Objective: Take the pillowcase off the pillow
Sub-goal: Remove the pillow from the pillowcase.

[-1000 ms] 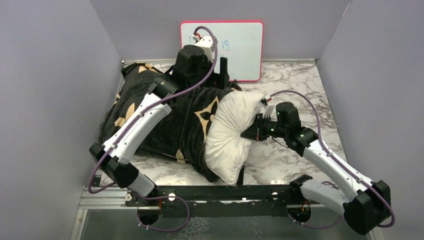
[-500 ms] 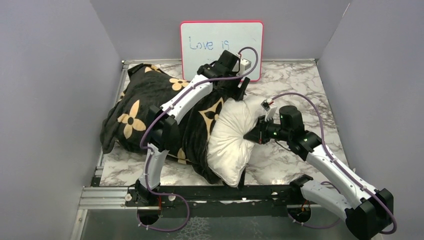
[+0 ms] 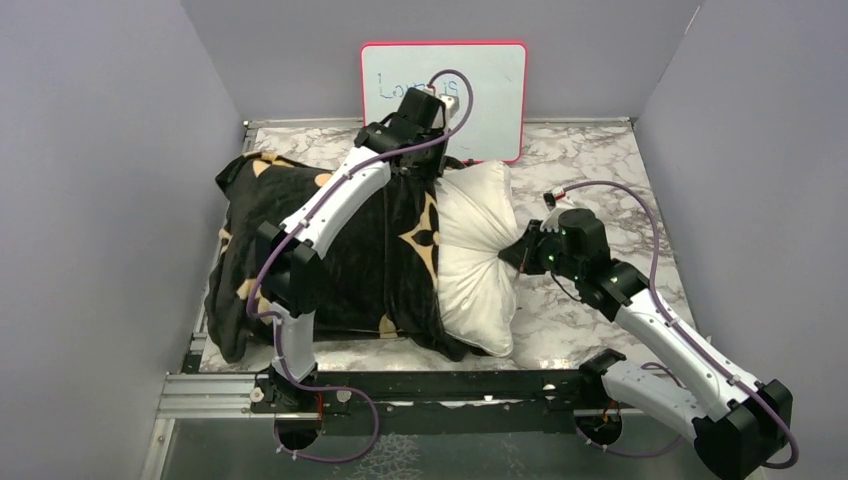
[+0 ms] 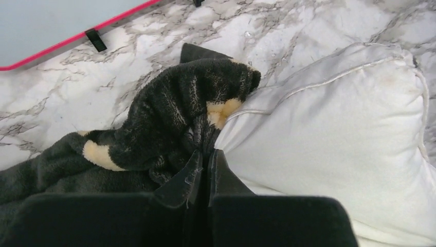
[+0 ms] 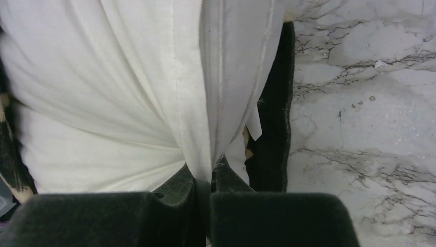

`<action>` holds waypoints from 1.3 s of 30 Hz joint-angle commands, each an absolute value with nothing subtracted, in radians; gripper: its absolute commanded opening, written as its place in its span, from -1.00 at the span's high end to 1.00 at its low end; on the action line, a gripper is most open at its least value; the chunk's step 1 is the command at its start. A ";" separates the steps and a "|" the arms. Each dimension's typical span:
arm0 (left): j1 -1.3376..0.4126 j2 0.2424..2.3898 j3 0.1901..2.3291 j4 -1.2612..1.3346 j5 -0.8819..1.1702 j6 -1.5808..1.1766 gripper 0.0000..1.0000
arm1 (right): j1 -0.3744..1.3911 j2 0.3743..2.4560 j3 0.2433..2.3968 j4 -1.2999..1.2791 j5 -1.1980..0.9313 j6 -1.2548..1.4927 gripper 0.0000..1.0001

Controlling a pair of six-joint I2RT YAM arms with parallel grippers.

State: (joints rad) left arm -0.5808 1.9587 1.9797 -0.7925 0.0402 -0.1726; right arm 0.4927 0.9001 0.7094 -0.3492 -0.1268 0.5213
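The pillow (image 3: pixel 476 262) lies mid-table, about a third of it bare and white at its 3 o'clock end. The rest is inside the pillowcase (image 3: pixel 330 250), which bunches in loose folds toward 9 o'clock.

The right gripper (image 5: pixel 212 167) is pressed together on the pillow's bare edge seam, at the pillow's 3 o'clock side. White cloth puckers into the pinch from both sides. This grip looks meant as an anchor, so the pillow cannot ride along when the case is dragged off.

The left gripper (image 4: pixel 208 154) reaches across to the pillow's 12 o'clock corner, just in front of the whiteboard (image 3: pixel 490 95). Its fingers are closed on a fold of the case's open rim, right where the black plush meets the white corner. Holding the rim there puts the pull on the mouth itself, so a tug toward 9 o'clock peels the sleeve back rather than stretching its middle.

The two grips sit on opposite sides of the opening, which suits a pull-apart.

The right wrist view shows a strip of black fabric lying past the pillow's edge on the marble table (image 3: pixel 600 170). I judge that the case's lower layer trails under the pillow. It may drag, since only the far corner of the rim is held.
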 commanded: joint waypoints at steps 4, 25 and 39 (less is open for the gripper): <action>-0.448 1.898 1.981 -0.797 0.101 -0.161 0.79 | 0.474 0.900 0.723 -0.435 -0.039 0.484 0.99; -0.449 2.248 2.199 -0.853 0.865 -0.067 -0.35 | 0.474 0.889 0.734 -0.357 -0.253 0.378 0.99; -0.402 1.984 2.074 -0.844 -0.212 -0.126 1.00 | 0.474 0.835 0.734 -0.506 0.221 0.588 0.99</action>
State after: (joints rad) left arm -0.4454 2.0865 2.0602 -0.8238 0.1677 -0.1387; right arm 0.4923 0.8989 0.7162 -0.4198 -0.0608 0.5434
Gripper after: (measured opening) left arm 0.083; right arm 0.042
